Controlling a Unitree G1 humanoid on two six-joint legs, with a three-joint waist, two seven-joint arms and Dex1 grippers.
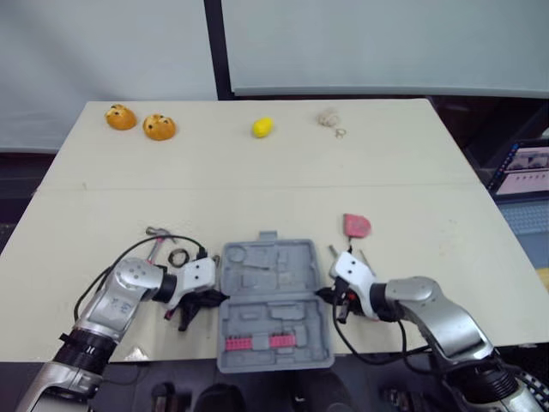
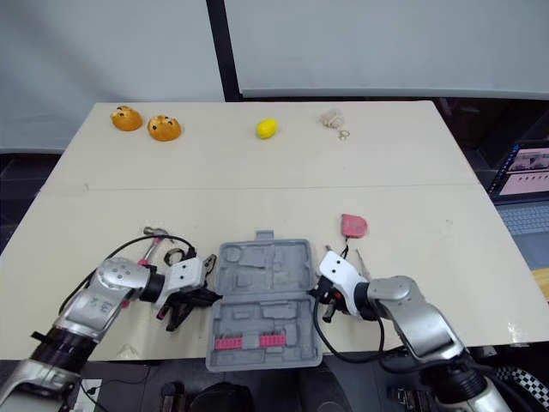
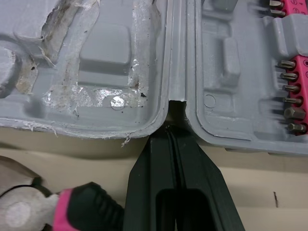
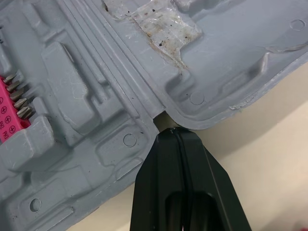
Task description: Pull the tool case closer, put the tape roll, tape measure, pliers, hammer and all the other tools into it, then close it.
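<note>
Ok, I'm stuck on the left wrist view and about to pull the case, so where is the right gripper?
Observer: The right gripper is at the right end of the case, fingers shut, tips at the hinge notch. The left gripper is at the opposite end of the hinge.
Operator: Any tool on that side?
Observer: A pink tape measure lies on the table just beyond the right gripper, apart from the case.
Operator: How much room is there to pull?
Observer: Little, I'd say. The case's near half, with the pink bit rack, reaches about the table's front edge.
</note>
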